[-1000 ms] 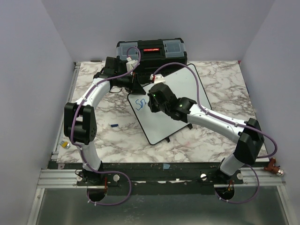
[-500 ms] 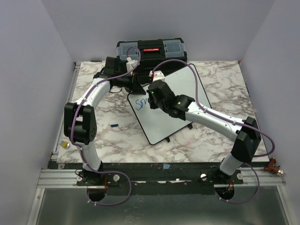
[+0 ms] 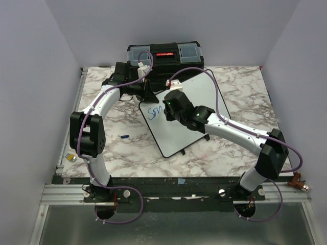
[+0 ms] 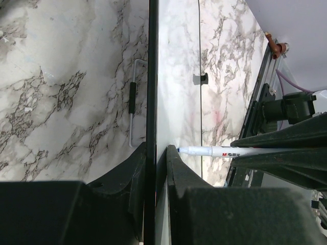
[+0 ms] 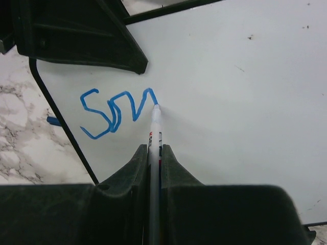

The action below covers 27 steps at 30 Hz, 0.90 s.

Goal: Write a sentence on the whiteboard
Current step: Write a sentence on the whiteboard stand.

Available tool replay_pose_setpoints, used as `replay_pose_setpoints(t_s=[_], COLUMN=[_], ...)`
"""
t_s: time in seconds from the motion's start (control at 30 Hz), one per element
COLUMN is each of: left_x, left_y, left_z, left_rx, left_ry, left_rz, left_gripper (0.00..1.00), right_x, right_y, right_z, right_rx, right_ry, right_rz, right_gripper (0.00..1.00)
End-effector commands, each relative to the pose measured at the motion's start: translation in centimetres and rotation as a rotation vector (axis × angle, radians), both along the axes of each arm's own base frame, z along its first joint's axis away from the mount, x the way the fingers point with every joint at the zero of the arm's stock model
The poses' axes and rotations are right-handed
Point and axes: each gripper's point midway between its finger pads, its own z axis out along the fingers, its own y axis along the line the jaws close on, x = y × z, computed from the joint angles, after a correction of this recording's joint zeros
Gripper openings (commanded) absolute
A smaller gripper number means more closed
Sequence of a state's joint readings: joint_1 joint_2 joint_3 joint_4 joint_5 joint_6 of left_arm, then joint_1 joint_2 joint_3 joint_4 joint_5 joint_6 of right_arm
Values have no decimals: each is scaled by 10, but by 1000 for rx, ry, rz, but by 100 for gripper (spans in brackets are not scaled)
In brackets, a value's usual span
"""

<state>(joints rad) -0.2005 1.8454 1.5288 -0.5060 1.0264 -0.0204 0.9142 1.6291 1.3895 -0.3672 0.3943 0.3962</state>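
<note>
Tightly closed, right claw [image 5: 153, 149] around slim white marker [image 5: 155, 127] at angular blue writing [image 5: 115, 116], left claw [image 4: 156, 151] on glossy whiteboard [image 4: 179, 76] edge.

The table [image 3: 117, 148] has a white marble-pattern top with grey and brown veining. Plain pale lavender walls enclose it on three sides: left wall [image 3: 30, 76], back wall [image 3: 168, 25], right wall [image 3: 301, 61]. An aluminium rail [image 3: 61, 194] runs along the near edge, with a grey metal panel [image 3: 168, 224] below. Lighting is even and diffuse.

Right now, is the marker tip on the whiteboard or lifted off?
On: the marker tip meets the whiteboard at the end of the blue writing.
</note>
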Motion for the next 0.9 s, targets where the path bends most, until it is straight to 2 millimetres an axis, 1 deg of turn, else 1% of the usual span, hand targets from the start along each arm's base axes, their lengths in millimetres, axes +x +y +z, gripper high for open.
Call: replay_pose_setpoints(t_s=[0.0, 0.13, 0.2, 0.3, 0.4, 0.5, 0.6, 0.87], left_x=[12, 12, 12, 12, 12, 14, 13, 13], left_y=[0, 0, 1, 0, 0, 1, 0, 1], left_z=[15, 15, 15, 15, 14, 14, 14, 14], left_rx=[25, 26, 26, 27, 27, 28, 28, 27], left_ry=[-190, -191, -191, -191, -190, -192, -192, -191], left_rz=[-7, -7, -6, -7, -5, -4, -4, -5], left_gripper=[0, 0, 0, 0, 0, 0, 0, 0], right_x=[-15, -21, -21, -22, -21, -17, -12, -1], right_y=[-14, -17, -19, -19, -21, -28, -34, -30], right_z=[-26, -28, -25, -15, -1, 9, 11, 17], right_rx=[-24, -16, -13, 4, 23, 30, 20, 34], right_ry=[81, 89, 85, 72, 45, -6, -38, -52], right_rz=[4, 9, 7, 11, 9, -17, -41, -28], right_gripper=[1, 1, 1, 1, 1, 1, 1, 1])
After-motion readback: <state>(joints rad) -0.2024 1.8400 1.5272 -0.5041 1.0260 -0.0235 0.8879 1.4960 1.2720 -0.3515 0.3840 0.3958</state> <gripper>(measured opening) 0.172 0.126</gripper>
